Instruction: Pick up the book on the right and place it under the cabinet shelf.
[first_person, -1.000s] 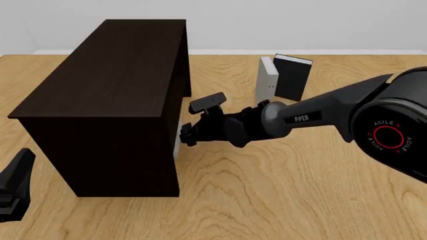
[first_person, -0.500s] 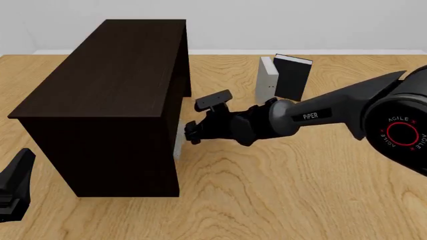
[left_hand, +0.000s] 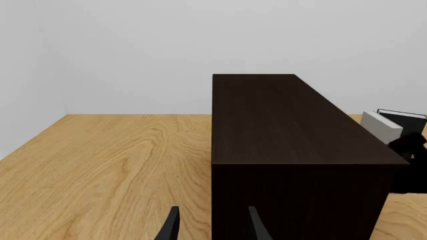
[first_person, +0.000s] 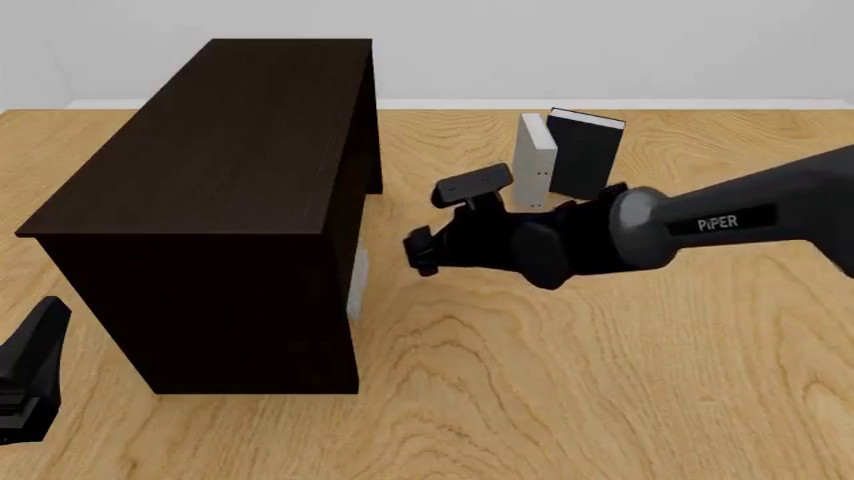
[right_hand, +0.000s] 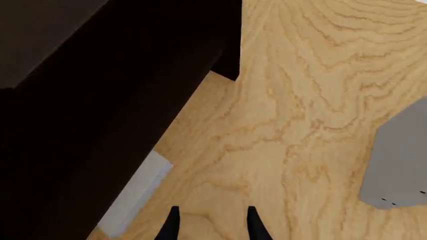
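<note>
The light grey book lies under the dark brown cabinet shelf, only its edge showing at the right side opening. In the right wrist view the book lies flat on the floor, partly beneath the cabinet. My right gripper is open and empty, a short way right of the cabinet and apart from the book; its fingertips show spread. My left gripper is open and empty at the near left, facing the cabinet's end.
A second grey book and a black book stand upright together at the back right. The grey one also shows in the right wrist view. Bare wooden table lies in front of and to the right of the cabinet.
My right gripper has drawn back to the right, away from the cabinet opening, leaving the grey book under it. The left arm has not moved.
</note>
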